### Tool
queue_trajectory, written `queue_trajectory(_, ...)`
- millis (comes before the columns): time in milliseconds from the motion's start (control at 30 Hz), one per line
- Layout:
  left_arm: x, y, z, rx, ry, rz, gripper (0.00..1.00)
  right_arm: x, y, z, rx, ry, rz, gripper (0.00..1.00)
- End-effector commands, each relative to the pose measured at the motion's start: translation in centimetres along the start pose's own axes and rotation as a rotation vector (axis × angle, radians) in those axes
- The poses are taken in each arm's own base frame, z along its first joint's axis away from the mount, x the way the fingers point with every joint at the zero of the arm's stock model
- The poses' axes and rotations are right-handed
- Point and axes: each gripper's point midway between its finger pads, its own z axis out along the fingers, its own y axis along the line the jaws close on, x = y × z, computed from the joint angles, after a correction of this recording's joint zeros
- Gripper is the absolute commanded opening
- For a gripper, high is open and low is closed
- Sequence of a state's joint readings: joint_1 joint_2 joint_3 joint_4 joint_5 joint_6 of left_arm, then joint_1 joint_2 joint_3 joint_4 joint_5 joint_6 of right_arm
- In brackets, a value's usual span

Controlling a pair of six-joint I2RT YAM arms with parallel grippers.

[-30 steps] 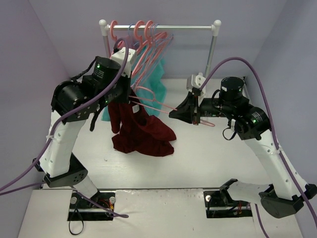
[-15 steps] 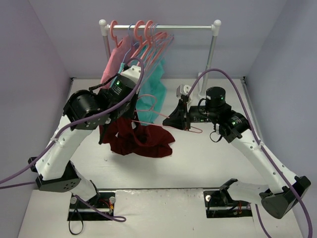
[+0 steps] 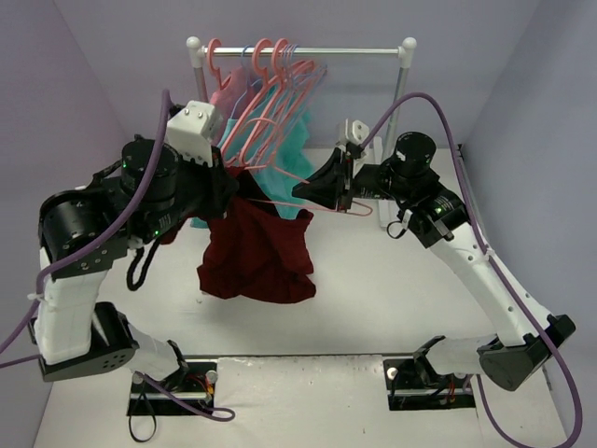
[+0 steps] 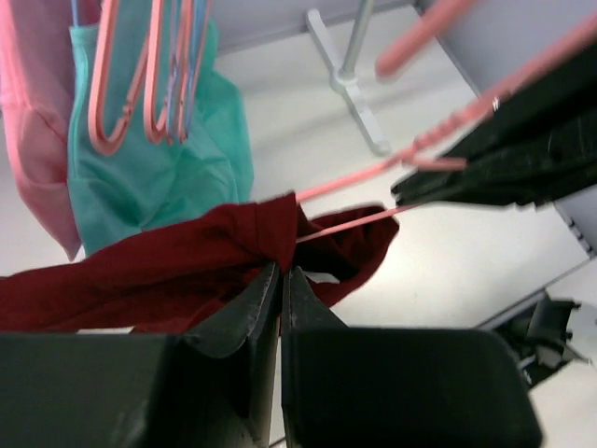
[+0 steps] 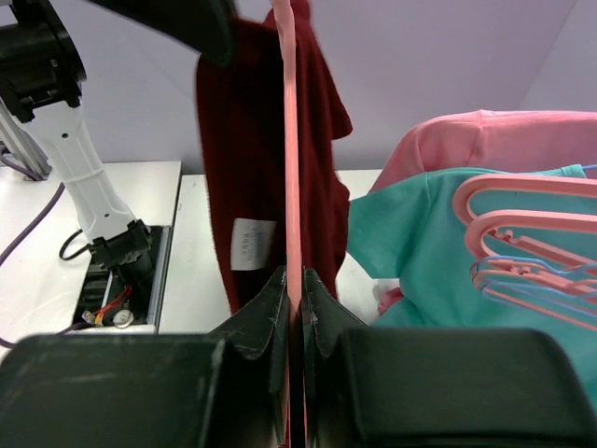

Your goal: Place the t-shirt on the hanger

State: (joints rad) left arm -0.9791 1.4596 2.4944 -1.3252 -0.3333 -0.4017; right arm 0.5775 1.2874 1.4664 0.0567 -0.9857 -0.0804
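The maroon t-shirt (image 3: pixel 256 257) hangs in the air in a bunch below my left gripper (image 3: pixel 235 191), which is shut on a fold of its cloth (image 4: pixel 140 275) at the fingertips (image 4: pixel 281 271). My right gripper (image 3: pixel 310 192) is shut on the thin salmon hanger (image 3: pixel 360 209), held level. One hanger arm runs from it into the shirt (image 4: pixel 350 177). In the right wrist view the hanger bar (image 5: pixel 290 140) rises from between the shut jaws (image 5: pixel 294 277) in front of the shirt (image 5: pixel 247 140) and its white tag (image 5: pixel 252 245).
A clothes rail (image 3: pixel 373 52) stands at the back with several salmon hangers (image 3: pixel 270 61). A teal garment (image 3: pixel 297 149) and a pink garment (image 3: pixel 224 98) hang on it, just behind both grippers. The rack's right post (image 3: pixel 401 93) stands behind the right arm.
My left arm has swung left and up, lifting the t-shirt clear of the table. My right gripper has moved up and back toward the rail with the hanger.
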Motion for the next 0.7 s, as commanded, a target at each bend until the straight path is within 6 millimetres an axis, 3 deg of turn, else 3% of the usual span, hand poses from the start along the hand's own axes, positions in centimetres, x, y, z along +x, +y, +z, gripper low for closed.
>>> queue_trajectory(0, 1.2, -1.3, 0.9, 0.057, 0.029, 0.014, 0.0, -1.5, -0.7, 0.7, -0.016, -0.067, -0.067, 0.0)
queue_trajectory(33, 2.7, -1.4, 1.6, 0.05, 0.076, 0.026, 0.0, -1.2, -0.3, 1.1, -0.034, -0.068, -0.06, 0.0)
queue_trajectory(200, 4.2, -1.4, 3.3, 0.021, 0.125, 0.059, 0.0, -0.7, -0.6, 1.5, -0.034, -0.081, -0.058, 0.0)
queue_trajectory(467, -0.1, 0.1, 2.7, -0.04, -0.007, 0.129, 0.0, 1.3, 0.4, 2.3, -0.07, -0.115, -0.01, 0.0)
queue_trajectory(667, -0.3, 0.2, 3.2, -0.04, -0.002, 0.202, 0.0, 0.0, 0.0, 3.5, -0.106, -0.175, -0.007, 0.0)
